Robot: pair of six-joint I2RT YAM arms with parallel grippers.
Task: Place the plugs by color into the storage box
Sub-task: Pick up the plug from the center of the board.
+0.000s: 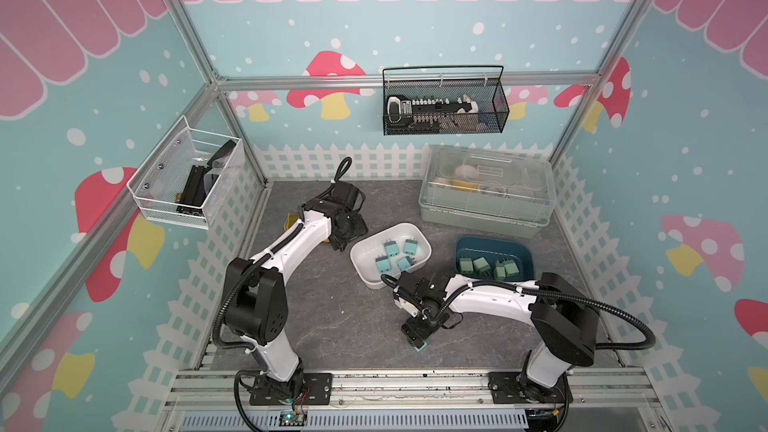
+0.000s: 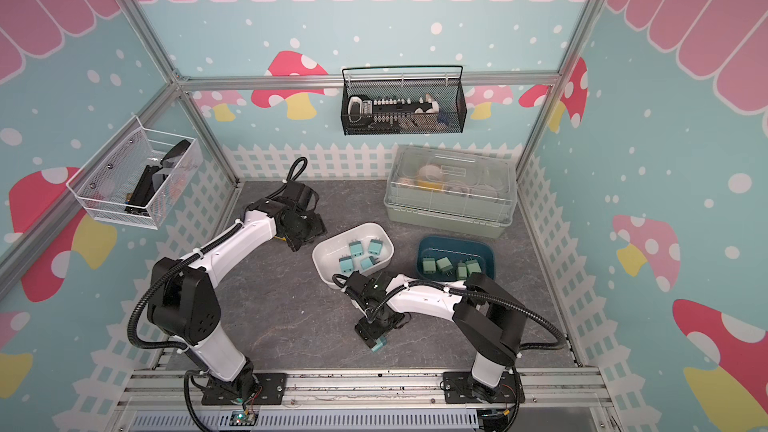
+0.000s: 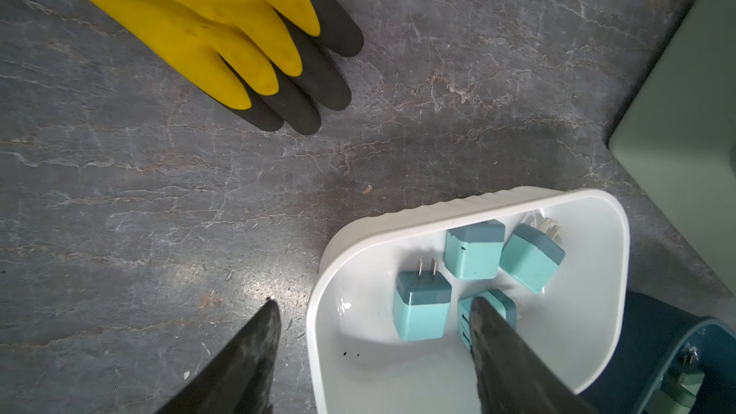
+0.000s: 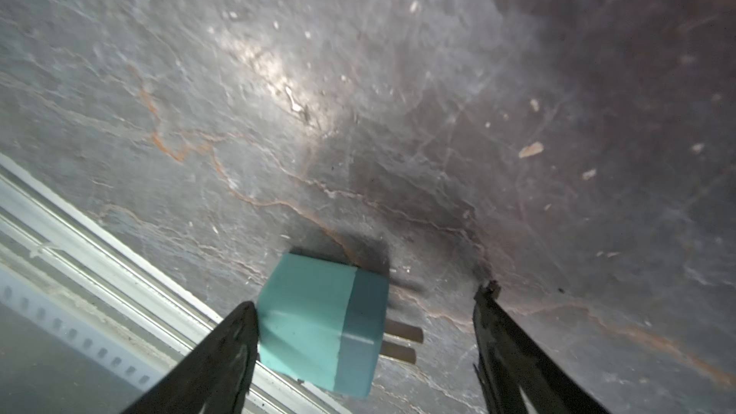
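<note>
I'm hovering the right hand [image 4: 368,295], fingers apart, around a light blue squarish plastic plug [image 4: 314,324] that is lying on the grey tabletop [image 4: 358,113] and touching one finger. The left hand [image 3: 374,301] is hanging apart and empty beside the white plastic bin [image 3: 398,232].

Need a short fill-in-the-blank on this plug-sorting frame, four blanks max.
The white bin holds ____ blue plugs. All ____ green plugs lie in the dark blue bin. A fifth blue plug lies on the ____. The right end effector, jaws either side of it, stands ____.
Missing: four; four; table; open.
</note>
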